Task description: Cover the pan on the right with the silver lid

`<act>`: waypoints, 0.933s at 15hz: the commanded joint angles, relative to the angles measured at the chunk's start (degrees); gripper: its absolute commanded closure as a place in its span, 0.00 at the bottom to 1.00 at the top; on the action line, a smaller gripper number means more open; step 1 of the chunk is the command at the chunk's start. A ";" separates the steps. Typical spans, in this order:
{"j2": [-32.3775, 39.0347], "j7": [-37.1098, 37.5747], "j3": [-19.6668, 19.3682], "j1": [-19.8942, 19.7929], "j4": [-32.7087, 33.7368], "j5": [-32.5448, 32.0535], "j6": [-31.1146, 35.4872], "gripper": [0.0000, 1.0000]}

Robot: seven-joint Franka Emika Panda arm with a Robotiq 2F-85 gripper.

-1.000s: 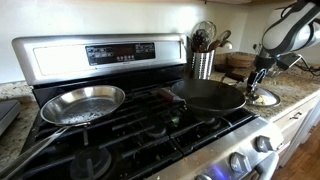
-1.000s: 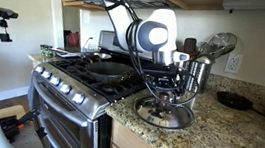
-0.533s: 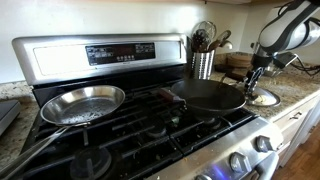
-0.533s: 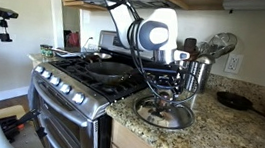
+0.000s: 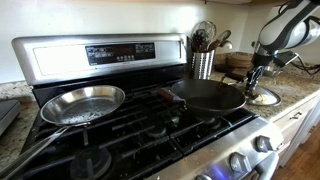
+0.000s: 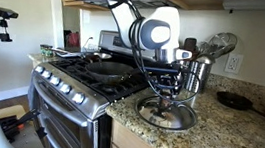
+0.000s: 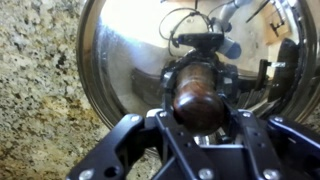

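The black pan (image 5: 208,95) sits on the stove's right burner, also seen in an exterior view (image 6: 108,69). The silver lid (image 5: 264,98) lies on the granite counter beside the stove, and its shiny dome (image 6: 165,114) shows in both exterior views. My gripper (image 6: 171,91) stands straight over the lid, and in the wrist view the gripper (image 7: 198,112) is shut on the lid's dark brown centre knob (image 7: 197,95). The mirrored lid surface (image 7: 125,50) fills the wrist view around the knob.
A shiny steel pan (image 5: 85,103) rests on the left burner. A steel utensil holder (image 5: 203,62) stands behind the black pan, near the lid. A small dark pan (image 6: 235,100) lies further along the counter. The stove's front edge and knobs (image 6: 65,89) are close by.
The jaws have closed onto the lid's knob. The arm has hardly moved, and the lid still lies on the counter.
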 commanded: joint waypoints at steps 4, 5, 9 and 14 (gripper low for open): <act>-2.95 0.78 -0.32 -0.54 0.49 -0.26 -5.37 0.79; -4.51 0.48 -0.32 -0.56 0.08 -0.15 -6.17 0.79; -9.25 0.22 -0.68 -0.19 -0.28 -0.52 -8.09 0.79; -16.84 0.13 -1.08 0.77 -0.78 -2.27 -9.92 0.79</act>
